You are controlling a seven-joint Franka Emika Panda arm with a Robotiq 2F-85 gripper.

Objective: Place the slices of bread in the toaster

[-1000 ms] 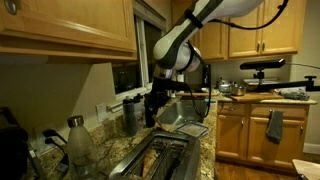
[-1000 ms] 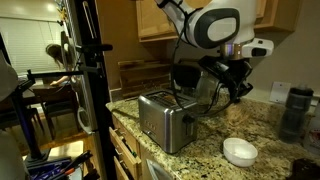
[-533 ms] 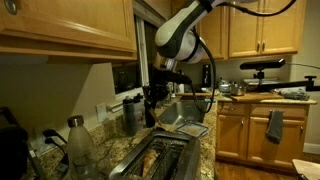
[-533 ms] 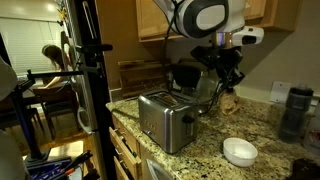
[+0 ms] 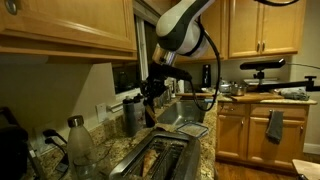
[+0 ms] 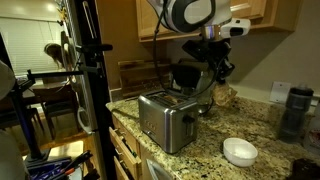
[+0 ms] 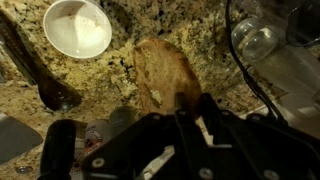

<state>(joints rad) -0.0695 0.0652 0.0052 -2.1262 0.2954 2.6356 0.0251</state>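
Observation:
My gripper is shut on a golden-brown slice of bread, which hangs from the fingertips above the granite counter. In an exterior view the gripper is raised behind and to the right of the shiny silver toaster, with the slice below it. In an exterior view the toaster is at the bottom centre, and something golden-brown shows in one of its slots. There the gripper hovers well above and beyond it.
A white bowl sits on the counter near the toaster. A flat silvery tray lies beyond the toaster. Bottles stand by the wall. A dark cup stands at the counter's far end. A glass jar is nearby.
The arm has lifted the bread slice higher off the counter and carried it a little closer to the toaster. The toaster and bowl have not moved.

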